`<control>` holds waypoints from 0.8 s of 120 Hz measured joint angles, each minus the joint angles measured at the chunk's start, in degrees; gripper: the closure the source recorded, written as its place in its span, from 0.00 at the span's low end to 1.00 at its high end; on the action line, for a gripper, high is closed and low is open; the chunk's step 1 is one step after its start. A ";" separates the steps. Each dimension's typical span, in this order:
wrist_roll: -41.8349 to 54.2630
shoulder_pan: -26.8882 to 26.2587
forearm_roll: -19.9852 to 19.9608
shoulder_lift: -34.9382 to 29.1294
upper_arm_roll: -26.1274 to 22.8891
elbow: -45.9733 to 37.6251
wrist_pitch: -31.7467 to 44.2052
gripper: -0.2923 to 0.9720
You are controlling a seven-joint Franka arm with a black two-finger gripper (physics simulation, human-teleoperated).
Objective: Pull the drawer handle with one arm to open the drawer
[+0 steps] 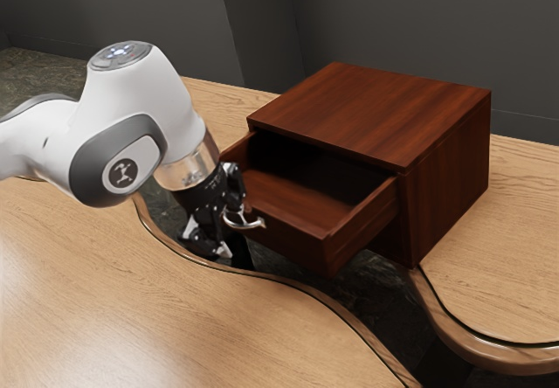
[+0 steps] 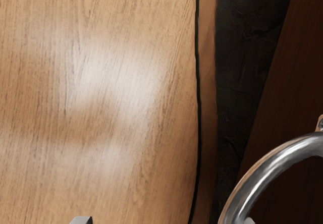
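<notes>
At 3 o'clock from the gripper (image 1: 218, 227), on the handle (image 1: 245, 222) of the partly open drawer (image 1: 297, 206), first confirm the hold, impossible to tell now, then pull straight toward 8 o'clock.

1. Cabinet (image 1: 376, 108): dark reddish wood with fine grain and a smooth satin sheen.
2. Drawer handle (image 1: 246, 222) on the cabinet's front: polished, mirror-bright metal.
3. Table (image 1: 105, 309) around the cabinet: pale grained wood, glossy, with soft glare.
4. Floor (image 1: 384, 287) under the cabinet: dark, mottled, stone-like.
5. Arm (image 1: 122, 117) beside the cabinet: glossy white and grey plastic; gripper (image 1: 211, 241) matt black.
</notes>
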 joint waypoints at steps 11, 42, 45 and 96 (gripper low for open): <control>-0.48 -0.03 0.02 -0.27 -0.02 0.00 -0.80 0.52; -1.69 0.00 0.10 -0.40 0.01 0.08 -2.16 0.52; -1.78 0.01 0.11 -0.41 0.00 0.10 -2.24 0.52; -2.89 -0.03 0.64 -0.79 -0.13 0.68 -3.17 0.50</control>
